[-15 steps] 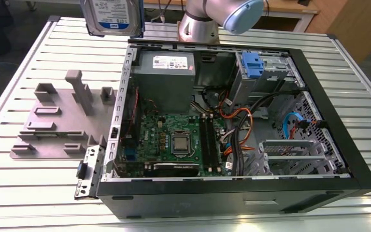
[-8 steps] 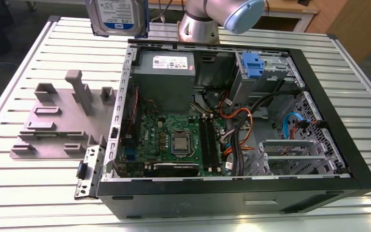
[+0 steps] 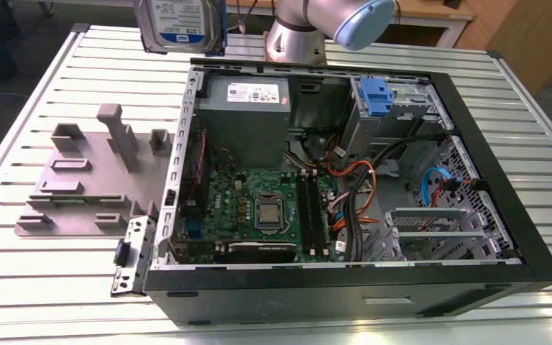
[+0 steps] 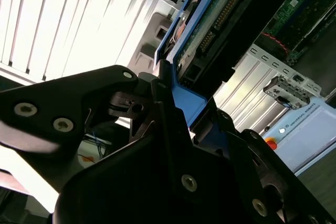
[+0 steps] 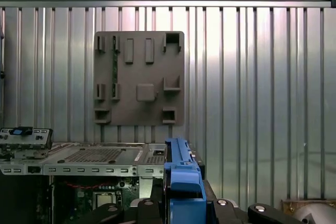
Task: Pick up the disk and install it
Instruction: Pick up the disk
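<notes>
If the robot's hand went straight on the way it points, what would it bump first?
Probably the computer case rim: the hand points down, holding the disk, roughly over the case's corner. It might meet the table beside it; depth is unclear.

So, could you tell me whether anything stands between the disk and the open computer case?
Nothing visible does. The gripper holds the disk by its blue frame in the air, off past the case, whose side is open. Orange and black cables do lie inside it.
</notes>
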Action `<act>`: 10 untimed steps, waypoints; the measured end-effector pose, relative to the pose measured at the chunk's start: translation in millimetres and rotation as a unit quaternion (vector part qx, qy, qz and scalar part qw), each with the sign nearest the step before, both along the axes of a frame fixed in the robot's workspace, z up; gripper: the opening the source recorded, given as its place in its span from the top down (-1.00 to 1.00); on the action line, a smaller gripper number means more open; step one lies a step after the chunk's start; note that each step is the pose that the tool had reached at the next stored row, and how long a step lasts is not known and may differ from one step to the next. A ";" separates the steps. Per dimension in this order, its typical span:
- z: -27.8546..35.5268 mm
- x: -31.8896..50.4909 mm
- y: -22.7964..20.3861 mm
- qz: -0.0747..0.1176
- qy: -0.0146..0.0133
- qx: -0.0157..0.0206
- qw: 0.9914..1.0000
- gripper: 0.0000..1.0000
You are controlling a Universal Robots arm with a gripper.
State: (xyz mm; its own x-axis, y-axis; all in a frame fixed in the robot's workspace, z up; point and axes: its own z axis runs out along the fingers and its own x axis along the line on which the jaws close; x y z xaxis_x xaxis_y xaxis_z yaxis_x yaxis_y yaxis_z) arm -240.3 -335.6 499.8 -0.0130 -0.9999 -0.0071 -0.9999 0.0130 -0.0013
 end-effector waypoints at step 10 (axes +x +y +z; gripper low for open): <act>0.0 8.9 -2.1 0.000 0.000 0.006 1.000 0.27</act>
State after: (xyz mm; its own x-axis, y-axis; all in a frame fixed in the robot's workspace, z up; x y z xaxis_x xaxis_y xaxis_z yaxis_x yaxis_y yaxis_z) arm -231.5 -337.7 499.8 -0.0130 -0.9997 -0.0188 -0.9999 0.0130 -0.0011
